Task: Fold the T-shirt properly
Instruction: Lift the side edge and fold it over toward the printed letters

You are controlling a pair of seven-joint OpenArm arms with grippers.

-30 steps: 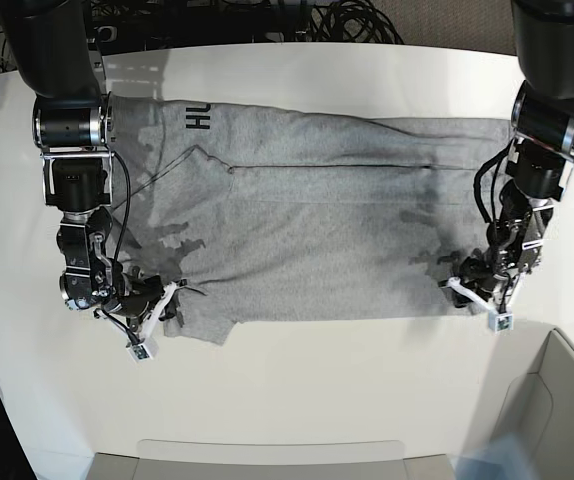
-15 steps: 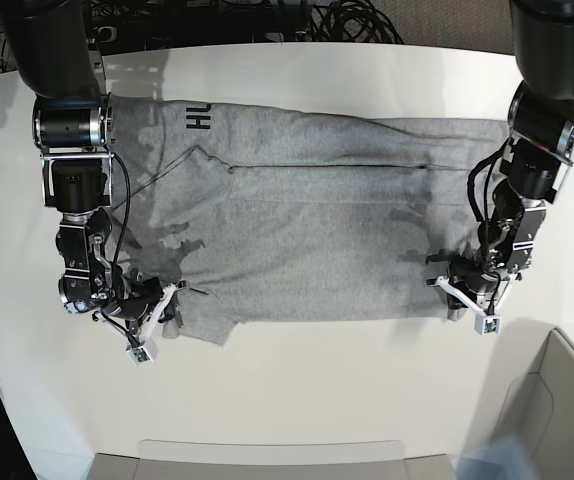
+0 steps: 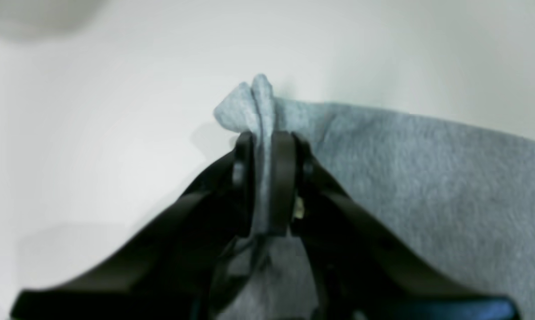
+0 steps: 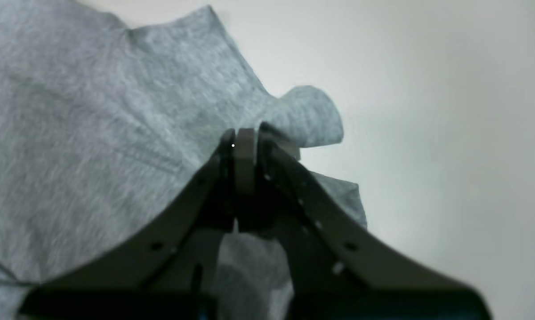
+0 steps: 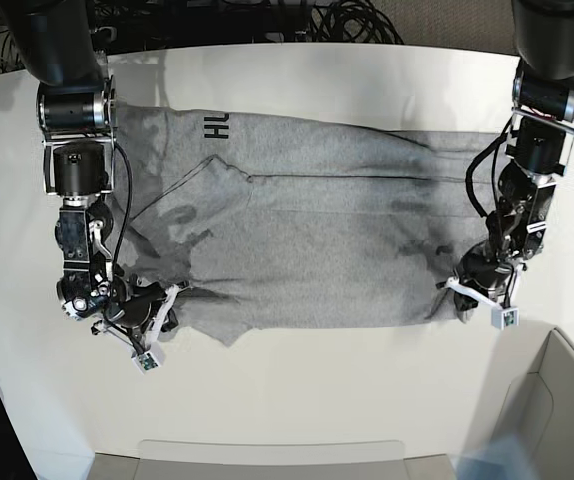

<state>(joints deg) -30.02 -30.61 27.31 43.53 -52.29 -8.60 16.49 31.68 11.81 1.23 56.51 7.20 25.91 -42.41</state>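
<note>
The heather-grey T-shirt [image 5: 317, 240] lies spread on the white table, with black lettering [image 5: 215, 126] at its far left edge. My left gripper [image 5: 470, 296] is on the base view's right, at the shirt's near right corner. In the left wrist view it [image 3: 263, 151] is shut on a pinched fold of the T-shirt [image 3: 427, 178]. My right gripper [image 5: 160, 318] is at the near left corner by the sleeve. In the right wrist view it [image 4: 245, 138] is shut on a bunched edge of the T-shirt [image 4: 94, 111].
The white table [image 5: 317, 390] reaches past the shirt on the near side. A pale box [image 5: 557, 410] stands at the near right corner. A flat pale tray [image 5: 267, 460] lies along the near edge. Cables hang behind the far edge.
My left gripper has closed and my right gripper stays shut on the shirt's near corners. The shirt's far edge and lettering have shifted slightly right, and the near left corner has been drawn a little nearer.
</note>
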